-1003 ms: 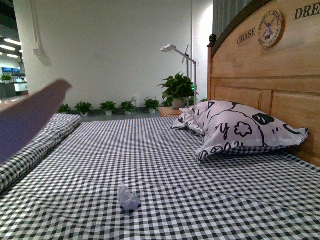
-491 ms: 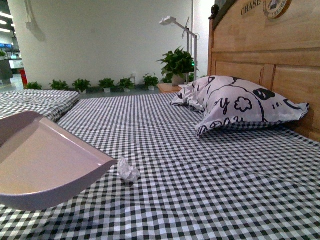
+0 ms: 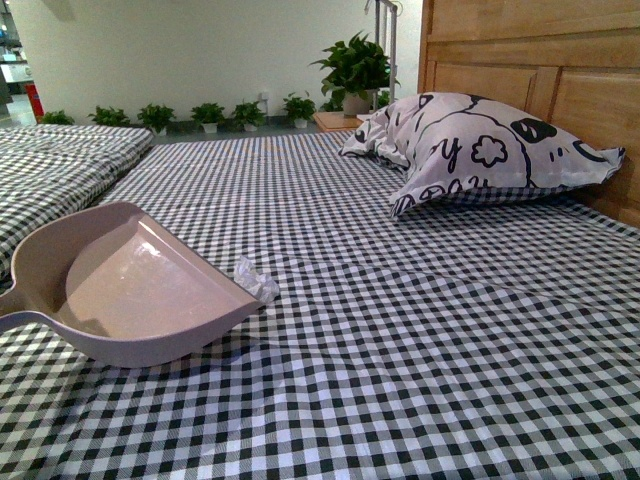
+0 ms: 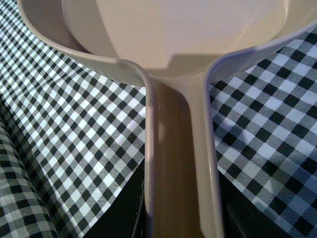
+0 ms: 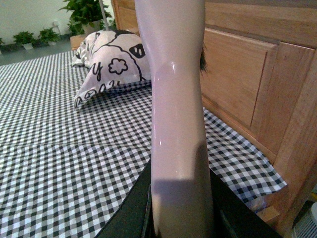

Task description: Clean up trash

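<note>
Checked bedding (image 3: pixel 450 330); left jaws tight on dustpan (image 3: pixel 130 290), right on handle (image 5: pixel 178 124)

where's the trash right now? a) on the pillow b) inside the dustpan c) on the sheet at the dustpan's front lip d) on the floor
C: the trash lies on the checked sheet right at the front lip of the dustpan, not inside it.

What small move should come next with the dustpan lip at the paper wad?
Probably bring the right arm's brush down to the right of the paper wad and flick it into the dustpan: the wad lies on the sheet right at the pan's lip, not yet inside.
</note>
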{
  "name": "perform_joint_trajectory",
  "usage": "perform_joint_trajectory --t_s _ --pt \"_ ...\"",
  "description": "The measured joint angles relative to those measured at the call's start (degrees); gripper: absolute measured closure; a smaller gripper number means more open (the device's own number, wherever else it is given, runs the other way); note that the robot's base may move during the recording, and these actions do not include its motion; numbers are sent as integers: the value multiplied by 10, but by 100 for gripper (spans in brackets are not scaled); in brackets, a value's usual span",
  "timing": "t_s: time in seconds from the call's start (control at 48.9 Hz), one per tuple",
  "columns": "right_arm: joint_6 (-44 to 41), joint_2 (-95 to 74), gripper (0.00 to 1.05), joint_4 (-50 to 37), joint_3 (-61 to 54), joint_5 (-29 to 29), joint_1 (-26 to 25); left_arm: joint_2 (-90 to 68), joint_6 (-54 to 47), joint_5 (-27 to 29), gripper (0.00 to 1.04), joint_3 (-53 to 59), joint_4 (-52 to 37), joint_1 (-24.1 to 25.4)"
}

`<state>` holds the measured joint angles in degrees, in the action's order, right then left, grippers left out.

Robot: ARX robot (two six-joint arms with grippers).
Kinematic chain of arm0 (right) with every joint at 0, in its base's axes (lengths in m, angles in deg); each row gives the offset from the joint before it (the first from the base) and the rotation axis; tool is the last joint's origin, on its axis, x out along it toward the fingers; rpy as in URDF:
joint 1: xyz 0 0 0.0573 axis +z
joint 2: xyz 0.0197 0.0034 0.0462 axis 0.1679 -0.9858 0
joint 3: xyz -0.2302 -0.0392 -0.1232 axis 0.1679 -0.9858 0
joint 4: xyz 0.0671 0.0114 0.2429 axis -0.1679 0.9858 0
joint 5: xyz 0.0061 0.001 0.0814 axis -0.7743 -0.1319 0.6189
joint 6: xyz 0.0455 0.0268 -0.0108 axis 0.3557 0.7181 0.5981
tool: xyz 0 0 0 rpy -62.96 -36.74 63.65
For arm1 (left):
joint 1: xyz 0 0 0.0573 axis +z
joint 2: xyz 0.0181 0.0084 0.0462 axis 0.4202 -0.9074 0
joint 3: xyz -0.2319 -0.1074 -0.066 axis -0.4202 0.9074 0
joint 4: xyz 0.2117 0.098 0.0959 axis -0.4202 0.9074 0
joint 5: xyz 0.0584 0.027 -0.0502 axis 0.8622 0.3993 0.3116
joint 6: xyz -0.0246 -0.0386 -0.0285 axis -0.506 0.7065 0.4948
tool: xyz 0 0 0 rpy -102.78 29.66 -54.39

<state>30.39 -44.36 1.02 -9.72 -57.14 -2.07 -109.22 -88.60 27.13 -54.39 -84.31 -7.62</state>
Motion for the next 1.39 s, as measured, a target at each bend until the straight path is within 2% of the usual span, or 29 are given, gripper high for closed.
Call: perform_joint_trajectory --t_s 0.552,1.309,1.33,1.371,1.391 --pt "0 0 84 0 0 0 0 -54 -16 -14 78 -36 74 -4" --pt "0 0 84 0 0 0 0 -77 -30 -17 78 -42 96 -3" --pt "0 -2 84 4 1 9 -2 -77 -31 -17 78 -42 96 -3" --pt "-4 -18 84 66 25 72 -22 -77 -31 -17 78 -42 96 -3" --pt "-4 -25 85 85 32 82 -28 -77 -31 -17 78 -42 96 -3"
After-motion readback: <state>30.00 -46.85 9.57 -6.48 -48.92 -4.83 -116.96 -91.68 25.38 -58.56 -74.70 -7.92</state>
